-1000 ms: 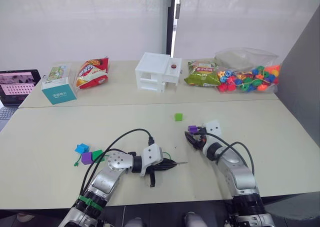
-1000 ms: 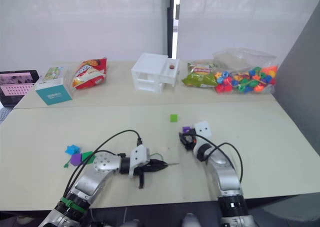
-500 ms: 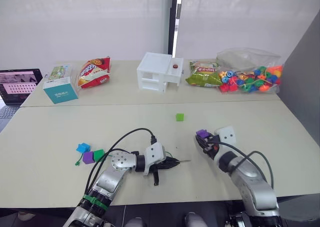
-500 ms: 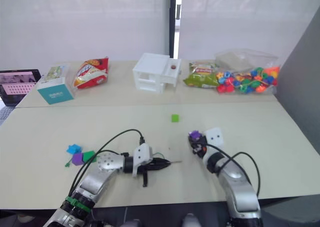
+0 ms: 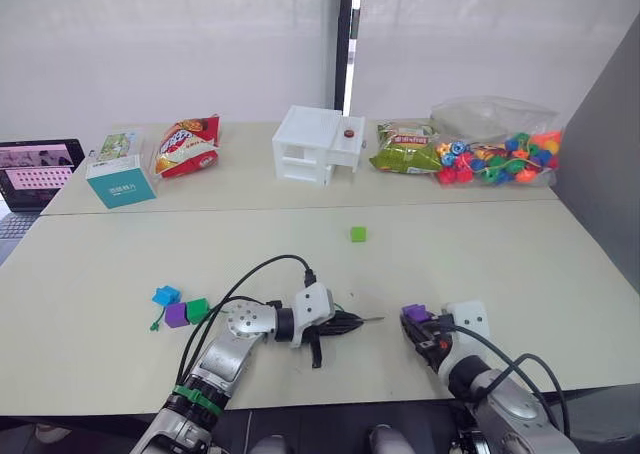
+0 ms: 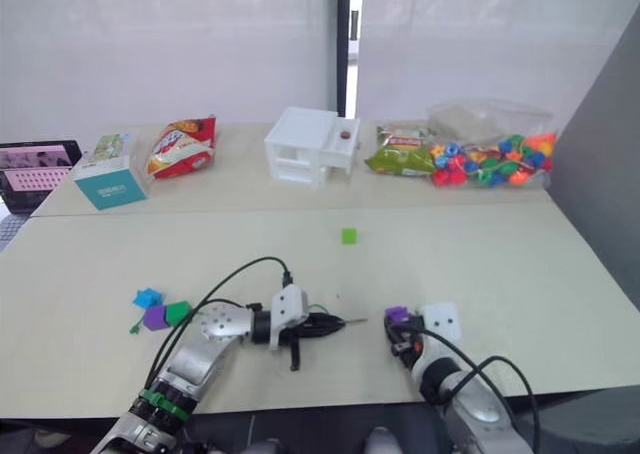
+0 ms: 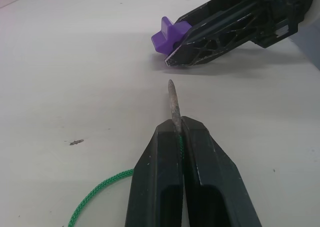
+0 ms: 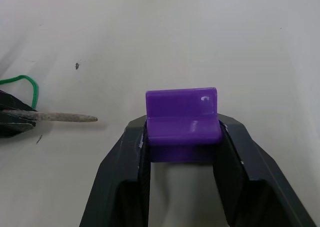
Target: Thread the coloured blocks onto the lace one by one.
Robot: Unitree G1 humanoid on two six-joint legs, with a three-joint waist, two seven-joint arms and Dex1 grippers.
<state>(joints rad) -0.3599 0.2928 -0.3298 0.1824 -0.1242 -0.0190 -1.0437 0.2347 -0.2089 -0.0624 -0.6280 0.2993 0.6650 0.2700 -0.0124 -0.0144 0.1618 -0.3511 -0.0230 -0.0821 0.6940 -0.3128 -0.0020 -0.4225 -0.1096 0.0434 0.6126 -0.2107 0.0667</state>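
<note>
Since the earlier frames, the right end effector (image 5: pixel 412 320) has drawn back toward the robot, carrying a purple block (image 5: pixel 415 313) with it; the left end effector (image 5: pixel 345 323) has barely shifted. The right end effector now sits at roughly 3 o'clock from the left one, near it but not touching.

The left end effector is clamped on the lace (image 7: pixel 102 188) just behind its stiff dark tip (image 7: pixel 173 103), fingers (image 7: pixel 160 182) pressed together around the cord. This grip leaves the tip protruding forward and free, so it can serve as a rigid needle. The green cord trails back behind the fingers in a loop on the surface.

The right end effector is closed on the purple block, one finger on each opposite side face. Holding it by the sides appears intended to leave the remaining faces clear for the tip to enter. In the right wrist view the tip (image 8: pixel 60 117) lies at about 9 o'clock from the block (image 8: pixel 183 122), pointing toward it with a clear gap between. No hole can be made out on the block.

Remaining blocks: a light green block (image 5: pixel 358 234) lies alone at 12 o'clock from the end effectors; a blue block (image 5: pixel 164 296), a second purple block (image 5: pixel 176 315) and a dark green block (image 5: pixel 196 309) cluster at 9 o'clock, at the lace's far end. These last three are already threaded. The current step is judged to be aligning the block with the tip.
</note>
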